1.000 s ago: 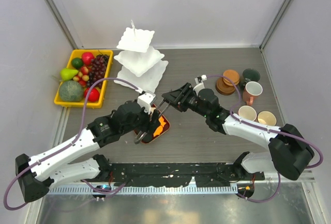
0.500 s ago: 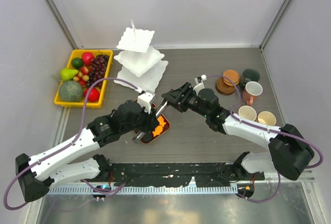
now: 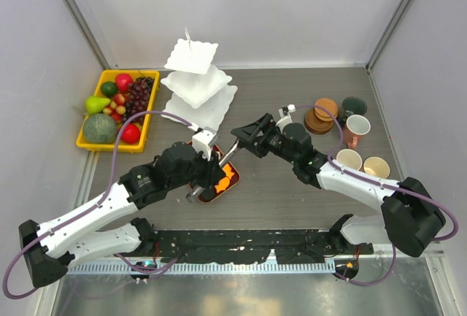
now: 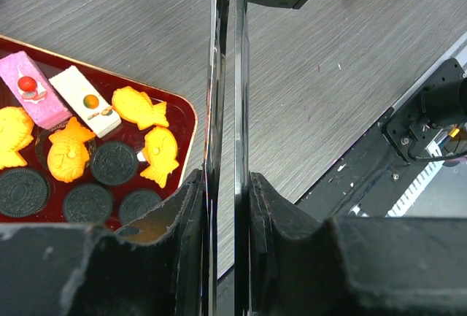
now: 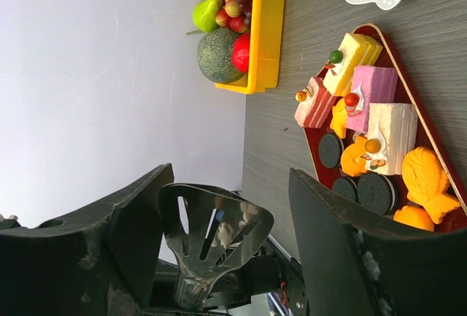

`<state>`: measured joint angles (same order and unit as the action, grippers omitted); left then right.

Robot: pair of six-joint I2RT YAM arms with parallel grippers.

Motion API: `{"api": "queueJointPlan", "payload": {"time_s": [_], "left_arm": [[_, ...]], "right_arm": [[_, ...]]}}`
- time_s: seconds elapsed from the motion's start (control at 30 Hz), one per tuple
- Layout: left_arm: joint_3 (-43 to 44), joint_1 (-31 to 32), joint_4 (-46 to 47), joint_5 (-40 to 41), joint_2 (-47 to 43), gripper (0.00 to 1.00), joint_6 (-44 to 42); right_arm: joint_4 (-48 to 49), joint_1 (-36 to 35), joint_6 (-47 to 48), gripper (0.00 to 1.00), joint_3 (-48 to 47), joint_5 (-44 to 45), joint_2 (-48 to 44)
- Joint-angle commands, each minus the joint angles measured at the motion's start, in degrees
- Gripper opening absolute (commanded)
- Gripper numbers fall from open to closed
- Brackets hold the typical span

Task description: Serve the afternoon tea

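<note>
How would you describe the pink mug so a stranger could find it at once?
On the right side of the table sits a stack of brown coasters. Four mugs stand just right of it: the pink mug lies between the dark green mug farther back and two beige mugs nearer. It alone is pink.
</note>
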<state>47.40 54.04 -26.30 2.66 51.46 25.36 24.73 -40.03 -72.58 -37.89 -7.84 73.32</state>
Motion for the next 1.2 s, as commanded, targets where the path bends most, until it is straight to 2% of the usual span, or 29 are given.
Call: {"api": "queueJointPlan", "payload": {"time_s": [0.0, 0.1, 0.2, 0.27, 0.3, 0.37, 0.43, 0.5, 0.6, 0.73, 0.8, 0.97, 1.17], "left_arm": [[0.1, 0.3, 3.5, -0.5, 0.0, 0.01, 0.3], [0.4, 0.3, 2.7, -0.2, 0.7, 0.00, -0.2], [1.0, 0.3, 1.1, 0.9, 1.4, 0.00, -0.8], [1.5, 0.3, 0.1, 1.5, 1.8, 0.01, -1.3], [1.6, 0.3, -0.1, 1.6, 1.8, 0.03, -1.5], [1.7, 0.3, 0.0, 1.8, 1.4, 0.09, -1.8], [1.6, 0.3, 0.0, 2.0, 0.9, 0.10, -1.9], [1.5, 0.3, 0.1, 2.4, 0.5, 0.11, -2.0], [1.3, 0.3, 0.4, 2.4, 0.0, 0.21, -2.1], [1.2, 0.3, 1.2, 1.7, 0.0, 0.28, -1.9], [1.5, 0.2, 1.0, 1.6, 0.5, 0.35, -1.6], [3.3, -1.3, -1.4, -1.7, 1.7, 0.37, -1.1], [5.1, -3.4, -4.5, -8.0, 2.5, 0.47, -0.7]], "right_arm": [[1.6, 0.0, 0.2, 0.68, 0.4, 0.5, -2.1], [1.6, 0.0, 0.1, 0.64, 0.4, 0.5, -2.1], [1.9, 0.0, 0.0, 0.55, 0.6, 0.3, -1.9], [2.2, 0.0, -0.1, 0.45, 0.7, 0.1, -1.5], [2.4, 0.0, -0.2, 0.35, 0.9, -0.2, -1.3], [3.1, 0.1, -0.6, 0.24, 1.1, -0.5, -0.9], [3.3, 0.1, -0.7, 0.14, 1.2, -0.9, -0.6], [3.4, 0.2, -0.7, 0.10, 1.1, -1.0, -0.5], [3.6, 0.4, -0.7, 0.05, 1.2, -1.5, -0.6], [3.5, 0.5, -0.6, 0.05, 1.2, -1.7, -1.0], [3.6, 0.4, -0.5, 0.05, 1.2, -1.7, -1.2], [3.5, 0.5, 0.2, 0.05, 1.2, -2.4, -1.2], [4.2, 0.6, 0.7, 0.05, 1.3, -2.9, -1.0]]}}
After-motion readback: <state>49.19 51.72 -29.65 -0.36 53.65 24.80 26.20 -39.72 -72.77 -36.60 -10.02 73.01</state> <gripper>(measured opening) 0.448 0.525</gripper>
